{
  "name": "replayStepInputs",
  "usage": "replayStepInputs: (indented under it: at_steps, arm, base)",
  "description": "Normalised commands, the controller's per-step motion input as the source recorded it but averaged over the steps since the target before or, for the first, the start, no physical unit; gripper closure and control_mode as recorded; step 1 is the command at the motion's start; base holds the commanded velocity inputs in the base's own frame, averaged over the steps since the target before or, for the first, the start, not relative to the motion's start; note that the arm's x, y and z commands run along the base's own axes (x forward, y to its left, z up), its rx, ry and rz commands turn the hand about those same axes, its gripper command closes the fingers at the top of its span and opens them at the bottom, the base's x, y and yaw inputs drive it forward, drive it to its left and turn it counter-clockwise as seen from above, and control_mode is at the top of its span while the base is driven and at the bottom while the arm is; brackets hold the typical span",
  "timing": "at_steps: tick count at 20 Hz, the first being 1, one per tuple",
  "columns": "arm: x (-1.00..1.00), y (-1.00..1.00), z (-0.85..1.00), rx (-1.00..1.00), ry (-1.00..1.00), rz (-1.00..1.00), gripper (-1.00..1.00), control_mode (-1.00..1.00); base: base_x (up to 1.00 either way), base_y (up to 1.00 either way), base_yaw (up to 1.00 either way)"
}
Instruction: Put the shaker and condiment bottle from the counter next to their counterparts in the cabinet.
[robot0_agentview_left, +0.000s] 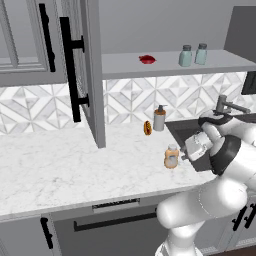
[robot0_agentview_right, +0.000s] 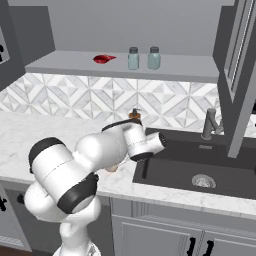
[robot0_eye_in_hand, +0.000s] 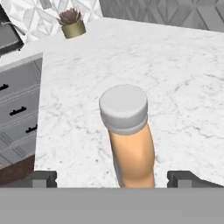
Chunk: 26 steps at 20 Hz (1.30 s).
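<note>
The amber-orange condiment bottle (robot0_agentview_left: 171, 156) with a pale cap stands on the white marble counter (robot0_agentview_left: 60, 165), near its front edge and just left of the sink. My gripper (robot0_agentview_left: 185, 154) is level with it on its right side. In the hand view the bottle (robot0_eye_in_hand: 130, 146) rises between my two fingertips (robot0_eye_in_hand: 43, 178), which stand wide apart on either side without touching it, so the gripper (robot0_eye_in_hand: 114, 179) is open. On the cabinet shelf (robot0_agentview_left: 125, 67) two pale teal shakers (robot0_agentview_left: 185, 56) (robot0_agentview_left: 201, 54) stand side by side, with a red squat item (robot0_agentview_left: 147, 59) to their left.
A grey pump dispenser (robot0_agentview_left: 159, 118) and a tiny dark orange-brown item (robot0_agentview_left: 148, 128) stand at the back of the counter. The dark sink (robot0_agentview_right: 200, 172) with its faucet (robot0_agentview_right: 210, 124) lies to the right. The open cabinet door (robot0_agentview_left: 90, 75) juts out over the counter.
</note>
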Motion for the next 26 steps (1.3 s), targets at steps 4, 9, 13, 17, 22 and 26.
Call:
replayStepInputs:
  at_steps: [4,9,13,17,22,26]
  arm:
    - [0.11,0.00,0.00,0.05,0.05,0.00,-1.00,-1.00]
    - [0.10,0.05,-0.01,0.02,0.04,0.00,-1.00,-1.00]
    - [0.07,0.13,-0.15,0.00,0.05,0.00,-1.00,-1.00]
    - [0.02,0.12,-0.15,0.00,0.06,0.00,-1.00,-1.00]
    - [0.07,0.09,-0.03,0.00,0.02,0.00,-1.00,-1.00]
    - [0.06,0.08,0.00,0.00,0.00,0.00,-1.00,-1.00]
  base:
    - [0.00,0.00,0.00]
    - [0.00,0.00,0.00]
    - [0.00,0.00,0.00]
    - [0.00,0.00,0.00]
    - [0.00,0.00,0.00]
    - [0.00,0.00,0.00]
